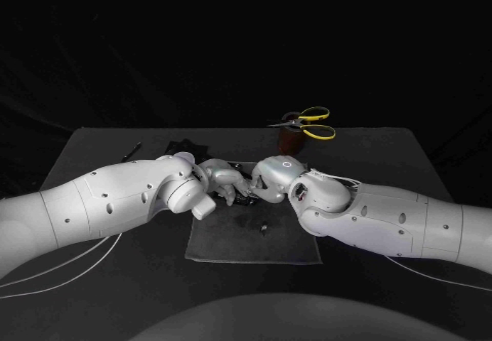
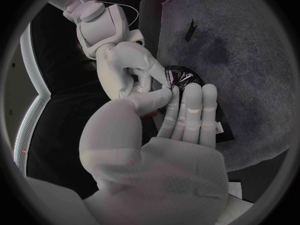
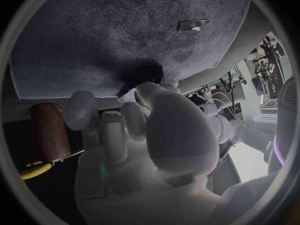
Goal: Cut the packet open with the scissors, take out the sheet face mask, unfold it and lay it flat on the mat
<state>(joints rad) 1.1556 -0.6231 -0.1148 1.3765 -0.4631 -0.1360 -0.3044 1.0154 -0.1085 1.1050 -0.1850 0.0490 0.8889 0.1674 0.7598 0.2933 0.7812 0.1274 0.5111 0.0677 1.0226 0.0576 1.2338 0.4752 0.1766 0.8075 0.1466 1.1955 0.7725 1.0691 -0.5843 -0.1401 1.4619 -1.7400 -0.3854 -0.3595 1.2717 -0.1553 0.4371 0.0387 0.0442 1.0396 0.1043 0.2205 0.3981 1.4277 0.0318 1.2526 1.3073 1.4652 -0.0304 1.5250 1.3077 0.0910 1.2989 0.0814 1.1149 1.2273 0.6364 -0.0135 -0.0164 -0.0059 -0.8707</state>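
Closest in, the left hand (image 2: 184, 122) has its fingers (image 2: 192, 105) laid straight and pressed side by side, with the thumb brought across to meet them. Between thumb and fingers it pinches one edge of the dark packet (image 2: 182, 77). The right hand (image 2: 128, 72) faces it from the other side, its fingers curled in on the same packet, so both hands hold it between them. How firmly the right one grips I cannot tell, since its own fingers hide the contact. The packet sits low over the far edge of the grey mat (image 2: 250, 70), and part of it runs back under the left hand's fingers. From the head view the two white arms come in from either side and meet at the middle of the table (image 1: 102, 149), just above that far edge of the mat. Nearer the robot, a small pale scrap (image 1: 264, 227) lies alone on the mat, well apart from both hands. Beyond the hands, the yellow-handled scissors (image 1: 313, 122) lie across the top of a brown holder (image 1: 293, 142) near the table's far edge. Off to the left lies a thin dark item (image 1: 134, 150) — too small to make out.
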